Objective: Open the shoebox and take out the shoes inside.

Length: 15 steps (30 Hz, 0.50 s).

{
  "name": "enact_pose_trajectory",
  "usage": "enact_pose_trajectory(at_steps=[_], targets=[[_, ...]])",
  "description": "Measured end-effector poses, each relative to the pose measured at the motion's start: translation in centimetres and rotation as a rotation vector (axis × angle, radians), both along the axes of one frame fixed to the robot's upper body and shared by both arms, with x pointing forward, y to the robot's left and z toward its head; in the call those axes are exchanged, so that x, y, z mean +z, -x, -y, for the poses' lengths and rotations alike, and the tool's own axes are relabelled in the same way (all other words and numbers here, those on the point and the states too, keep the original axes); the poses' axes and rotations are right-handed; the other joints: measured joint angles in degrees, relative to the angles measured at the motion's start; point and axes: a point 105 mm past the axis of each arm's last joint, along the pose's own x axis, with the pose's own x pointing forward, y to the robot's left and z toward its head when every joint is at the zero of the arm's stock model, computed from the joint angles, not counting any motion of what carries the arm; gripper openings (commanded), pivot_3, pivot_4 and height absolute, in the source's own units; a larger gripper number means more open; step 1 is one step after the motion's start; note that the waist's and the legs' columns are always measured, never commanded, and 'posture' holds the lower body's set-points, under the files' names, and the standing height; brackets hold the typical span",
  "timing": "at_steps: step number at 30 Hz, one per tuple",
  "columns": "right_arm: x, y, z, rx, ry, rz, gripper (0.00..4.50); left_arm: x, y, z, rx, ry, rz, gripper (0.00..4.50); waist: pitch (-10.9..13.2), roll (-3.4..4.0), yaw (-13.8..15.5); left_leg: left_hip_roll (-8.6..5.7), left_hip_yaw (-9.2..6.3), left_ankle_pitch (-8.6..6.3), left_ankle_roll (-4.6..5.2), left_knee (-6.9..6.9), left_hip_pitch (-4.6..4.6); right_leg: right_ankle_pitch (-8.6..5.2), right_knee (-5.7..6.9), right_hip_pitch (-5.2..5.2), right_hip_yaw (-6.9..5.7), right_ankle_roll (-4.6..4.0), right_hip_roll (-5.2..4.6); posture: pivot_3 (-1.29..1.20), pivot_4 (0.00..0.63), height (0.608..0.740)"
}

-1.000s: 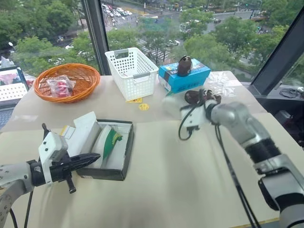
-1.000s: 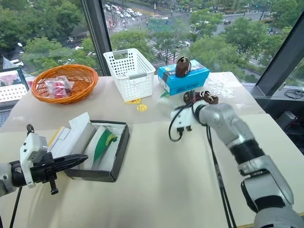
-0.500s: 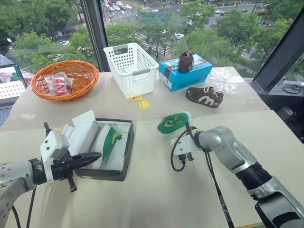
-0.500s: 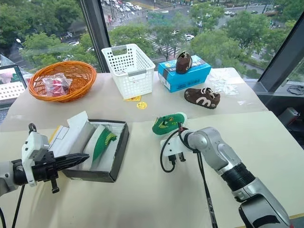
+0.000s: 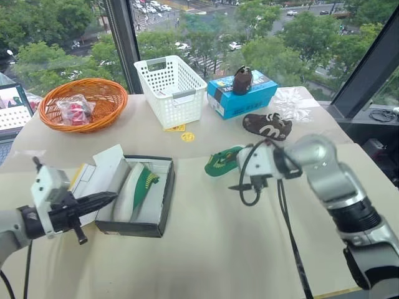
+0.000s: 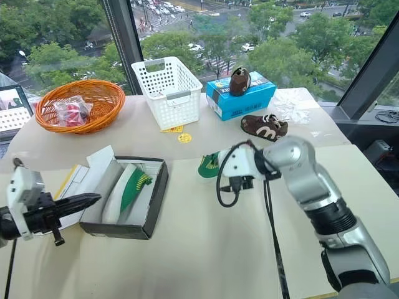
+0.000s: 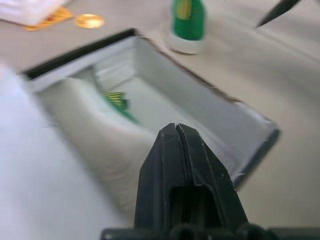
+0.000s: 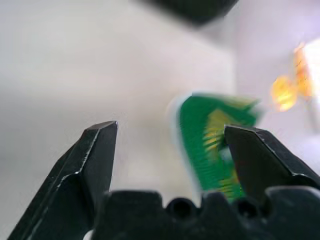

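Observation:
The shoebox lies open on the table, with a dark base and a white inside. Its lid rests against the left side, white face up. One of the shoes lies in the box on its side, showing its white sole and green upper. The other shoe lies on the table to the right of the box, white sole down. My right gripper is open just to the right of that shoe and holds nothing. My left gripper is shut and empty at the box's near left corner, pointing at it.
At the back stand an orange wicker basket, a white plastic basket and a blue box with a brown shoe on top. Another brown shoe lies behind my right arm, and a laptop sits at the far left.
My right gripper brought the green shoe down to the table right of the box, opened and let it go, then drew back. My left gripper shifted slightly left.

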Motion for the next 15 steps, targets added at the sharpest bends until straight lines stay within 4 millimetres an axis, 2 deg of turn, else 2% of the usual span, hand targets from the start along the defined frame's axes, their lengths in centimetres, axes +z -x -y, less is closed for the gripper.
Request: enact_pose_trajectory(at_steps=[2, 3, 6, 8, 10, 15], targets=[[2.5, -1.1, -3.1, 0.093, -0.047, 0.093, 3.81, 0.3, 0.4, -1.4, 0.059, -0.01, 0.005, 0.0, 0.03, 0.01, -0.85, 0.07, 0.06, 0.06, -0.09, 0.01, 0.02, 0.07, 0.05, -0.03, -0.01, -0.08, 0.02, 0.0, 0.15, 0.736], [3.1, -1.3, -4.0, 0.117, -0.048, 0.129, 3.81, 0.3, 0.6, -1.7, 0.073, -0.014, 0.005, 0.0, 0.03, 0.0, -1.03, 0.09, 0.05, 0.08, -0.13, 0.01, 0.04, 0.07, 0.09, -0.04, -0.01, -0.09, 0.07, 0.0, 0.15, 0.736], [4.1, -2.4, -8.7, 0.227, -0.047, 0.27, 3.81, 0.2, 1.5, -3.1, 0.126, -0.029, -0.013, 0.0, 0.03, -0.02, -1.17, 0.2, 0.02, 0.12, -0.21, -0.03, 0.04, 0.18, 0.16, -0.07, -0.01, -0.4, 0.16, 0.0, 0.15, 0.736], [3.2, -2.6, -12.2, 0.315, -0.022, 0.321, 3.81, 0.1, 2.1, -3.8, 0.154, -0.032, -0.024, 0.0, 0.03, -0.01, -1.23, 0.26, 0.04, 0.13, -0.23, -0.04, 0.0, 0.32, 0.16, -0.15, 0.01, -0.65, 0.13, 0.0, 0.15, 0.736], [1.8, -2.4, -14.5, 0.398, 0.03, 0.375, 3.81, 0.2, 2.4, -4.1, 0.165, -0.034, -0.019, 0.0, 0.03, -0.03, -1.0, 0.26, -0.04, 0.13, -0.26, -0.04, -0.09, 0.33, 0.18, -0.2, -0.09, -0.69, -0.01, 0.0, 0.15, 0.736], [-0.3, -1.2, -17.5, 0.573, 0.109, 0.464, 3.81, 0.0, 3.3, -4.6, 0.204, -0.032, -0.024, 0.0, 0.03, -0.08, -0.79, 0.13, -0.11, 0.01, -0.29, -0.04, -0.2, 0.35, 0.05, -0.22, -0.11, -0.67, -0.32, 0.0, 0.15, 0.736]])
